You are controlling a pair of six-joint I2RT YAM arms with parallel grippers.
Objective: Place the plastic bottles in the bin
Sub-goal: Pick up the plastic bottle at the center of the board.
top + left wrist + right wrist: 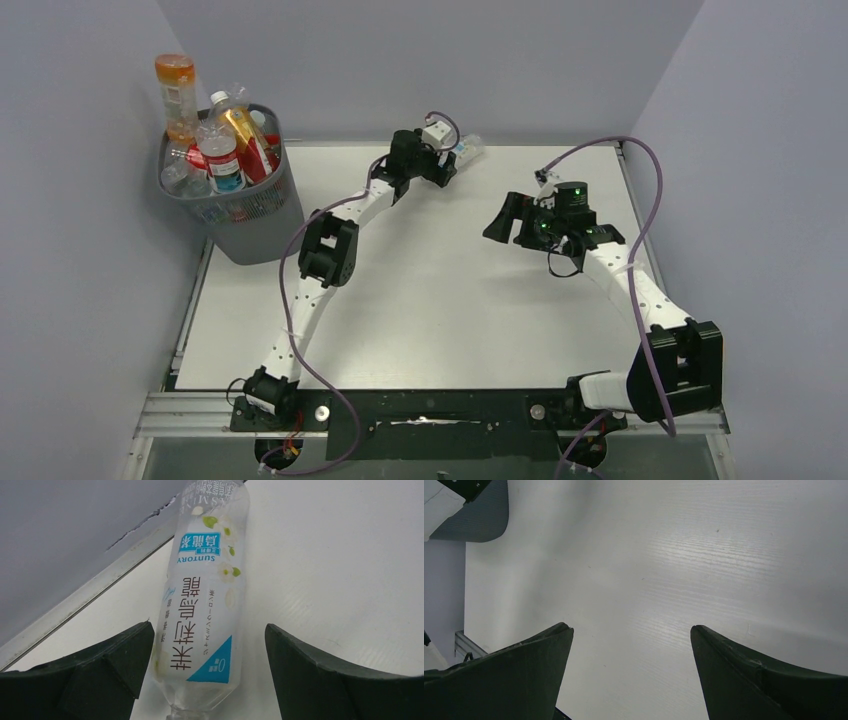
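Observation:
A clear bottle with a white and blue label (pixel 205 605) lies on the white table by its far edge; it also shows in the top view (pixel 467 152). My left gripper (pixel 207 645) is open, its jaws on either side of the bottle's neck end without closing on it; in the top view it is at the far middle (pixel 447 165). The dark grey mesh bin (pixel 235 205) stands at the far left, filled with several bottles, an orange one (pixel 177 95) sticking up. My right gripper (pixel 631 635) is open and empty over bare table, right of centre in the top view (pixel 505 225).
Grey walls close in the table on the left, back and right. A metal rail (pixel 75 605) runs along the far edge just beside the bottle. The left arm's elbow (pixel 328 250) hangs over the table's left middle.

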